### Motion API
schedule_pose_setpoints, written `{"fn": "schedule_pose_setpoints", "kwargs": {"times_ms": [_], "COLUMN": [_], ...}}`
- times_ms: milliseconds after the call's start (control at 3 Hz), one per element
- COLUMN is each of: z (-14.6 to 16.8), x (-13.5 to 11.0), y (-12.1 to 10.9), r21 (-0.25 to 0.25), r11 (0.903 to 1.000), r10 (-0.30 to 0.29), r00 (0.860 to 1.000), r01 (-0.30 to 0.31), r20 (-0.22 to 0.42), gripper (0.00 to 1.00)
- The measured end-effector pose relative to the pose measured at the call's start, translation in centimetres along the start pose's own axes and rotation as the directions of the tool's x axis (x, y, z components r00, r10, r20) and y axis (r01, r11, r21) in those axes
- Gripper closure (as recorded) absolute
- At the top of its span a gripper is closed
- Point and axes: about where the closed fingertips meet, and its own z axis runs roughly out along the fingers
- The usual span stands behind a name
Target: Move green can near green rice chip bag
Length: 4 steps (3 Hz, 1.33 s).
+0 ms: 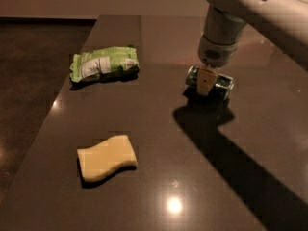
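Note:
The green can (224, 86), dark green with silver ends, lies on its side at the right of the dark table, held between my fingers. My gripper (207, 86) comes down on it from above and is shut across its middle. The pale near finger (206, 81) covers the can's centre; the far finger is hidden behind the can. The green rice chip bag (104, 63), crinkled light green with a white label, lies at the table's far left, well apart from the can.
A pale yellow wavy sponge (106, 157) lies at the front left of the table (159, 143). The table's left edge runs past the bag and the sponge, with dark floor beyond. My arm's shadow falls to the front right.

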Motion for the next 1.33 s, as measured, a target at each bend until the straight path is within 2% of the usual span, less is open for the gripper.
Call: {"fn": "schedule_pose_setpoints", "kwargs": {"times_ms": [333, 667, 1000, 1333], "z": [-1.5, -1.8, 0.0, 1.1], "x": [-4.1, -8.0, -13.1, -15.8], "y": [1.0, 1.8, 3.1, 3.7], "r21": [0.014, 0.015, -0.015, -0.032], "r11": [0.9965, 0.9888, 0.9733, 0.9627], "r10": [-0.083, -0.149, -0.229, -0.268], "r00": [0.996, 0.988, 0.973, 0.963], "r01": [0.083, 0.149, 0.229, 0.269], "r20": [0.023, 0.032, 0.016, 0.010], "gripper": [1.00, 1.00, 1.00, 1.00]}}
